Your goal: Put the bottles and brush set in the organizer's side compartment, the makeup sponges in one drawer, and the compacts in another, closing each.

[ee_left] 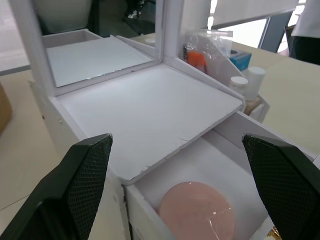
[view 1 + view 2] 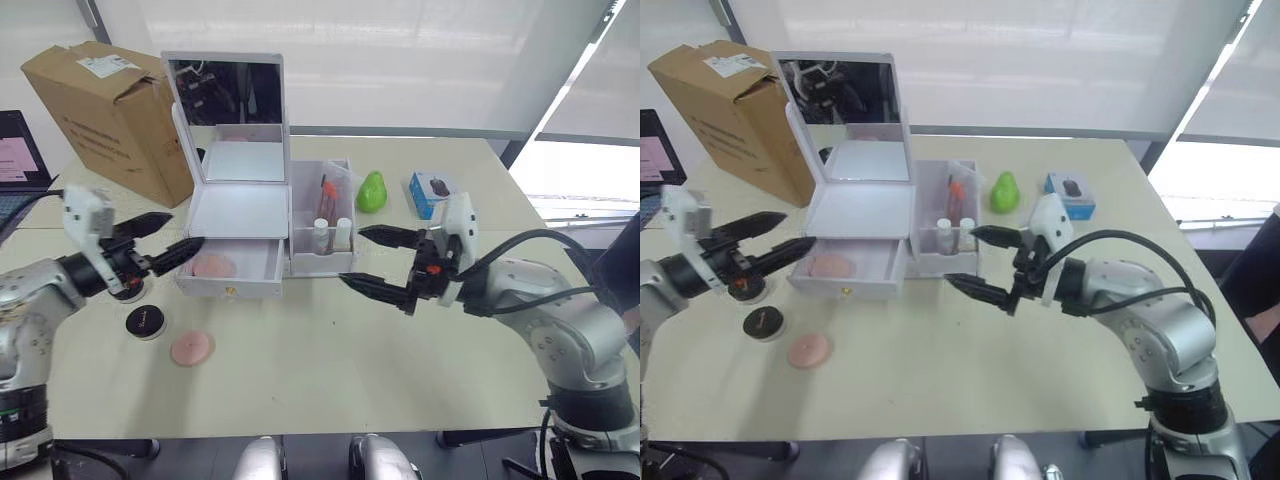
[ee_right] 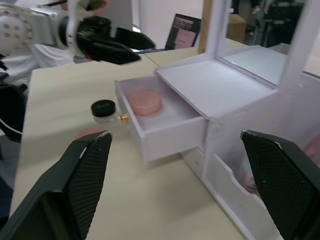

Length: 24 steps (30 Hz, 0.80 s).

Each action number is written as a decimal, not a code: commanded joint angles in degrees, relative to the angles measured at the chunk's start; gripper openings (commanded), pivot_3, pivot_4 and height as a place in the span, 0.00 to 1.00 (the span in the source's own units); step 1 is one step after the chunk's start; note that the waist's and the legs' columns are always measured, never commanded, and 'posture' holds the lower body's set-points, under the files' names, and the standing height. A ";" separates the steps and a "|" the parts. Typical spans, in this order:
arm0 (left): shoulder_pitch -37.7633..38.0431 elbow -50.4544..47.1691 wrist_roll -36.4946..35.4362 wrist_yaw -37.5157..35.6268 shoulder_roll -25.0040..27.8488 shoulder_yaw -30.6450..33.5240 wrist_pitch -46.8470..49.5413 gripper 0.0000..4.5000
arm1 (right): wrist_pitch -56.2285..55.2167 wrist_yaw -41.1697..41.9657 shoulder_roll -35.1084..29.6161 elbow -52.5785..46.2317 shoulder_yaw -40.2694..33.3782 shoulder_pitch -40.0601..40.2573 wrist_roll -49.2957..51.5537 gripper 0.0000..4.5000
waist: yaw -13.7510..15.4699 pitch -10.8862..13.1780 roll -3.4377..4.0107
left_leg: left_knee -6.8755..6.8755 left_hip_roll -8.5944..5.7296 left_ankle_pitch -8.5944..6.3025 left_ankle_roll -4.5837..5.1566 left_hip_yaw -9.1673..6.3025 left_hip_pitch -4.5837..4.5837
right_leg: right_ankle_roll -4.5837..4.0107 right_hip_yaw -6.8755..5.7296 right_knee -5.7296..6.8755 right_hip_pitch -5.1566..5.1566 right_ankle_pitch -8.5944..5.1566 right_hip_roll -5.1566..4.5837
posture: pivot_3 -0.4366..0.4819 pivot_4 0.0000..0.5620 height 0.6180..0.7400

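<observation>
The white organizer [image 2: 240, 205] stands with its mirror lid up and its top drawer [image 2: 235, 280] pulled open. A pink round makeup sponge [image 2: 213, 266] lies in that drawer. Two white bottles [image 2: 331, 232] and the bagged brush set [image 2: 328, 192] stand in the side compartment. On the table to the left lie two black compacts [image 2: 146, 321] and another pink sponge [image 2: 192, 348]. My left gripper [image 2: 188, 229] is open just left of the drawer. My right gripper [image 2: 352, 255] is open in front of the side compartment, holding nothing.
A green pear-shaped thing [image 2: 372, 191] and a small blue box [image 2: 433, 193] sit right of the organizer. A cardboard box [image 2: 110, 115] stands at the back left, with a laptop [image 2: 20, 160] beyond the table's left edge.
</observation>
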 commanded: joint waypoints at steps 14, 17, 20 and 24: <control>26.65 30.20 16.32 -2.30 6.58 21.66 -26.25 0.99 | -21.38 11.60 -4.36 22.46 -30.77 34.02 -5.84 1.00 | 1.10 0.01 0.01 | -0.09 0.10 -0.31 -0.51 0.33 -0.02 | 0.01 -0.12 -0.06 -0.40 -0.10 -0.50 | 0.48 0.27 1.00; 26.73 32.41 16.47 -3.24 6.23 20.95 -28.72 0.99 | -22.15 12.46 -3.23 24.53 -32.02 35.97 -5.60 1.00 | 1.09 0.01 0.01 | -0.16 0.16 -0.33 -0.55 0.31 -0.01 | 0.02 -0.17 -0.08 -0.41 -0.10 -0.51 | 0.48 0.27 1.00; 26.84 30.82 15.91 -3.17 5.48 20.55 -28.62 0.99 | -23.56 12.82 -2.36 25.56 -31.00 36.59 -6.51 1.00 | 0.97 0.01 0.01 | -0.18 0.18 -0.34 -0.56 0.32 0.00 | 0.02 -0.17 -0.07 -0.42 -0.10 -0.50 | 0.48 0.27 1.00; 26.93 28.43 15.37 -3.07 4.71 19.91 -27.97 0.99 | -23.59 12.37 -1.31 24.70 -29.66 34.95 -6.08 1.00 | 0.68 0.01 0.03 | -0.27 0.17 -0.33 -0.56 0.34 0.02 | 0.02 -0.16 -0.06 -0.42 -0.10 -0.50 | 0.48 0.27 1.00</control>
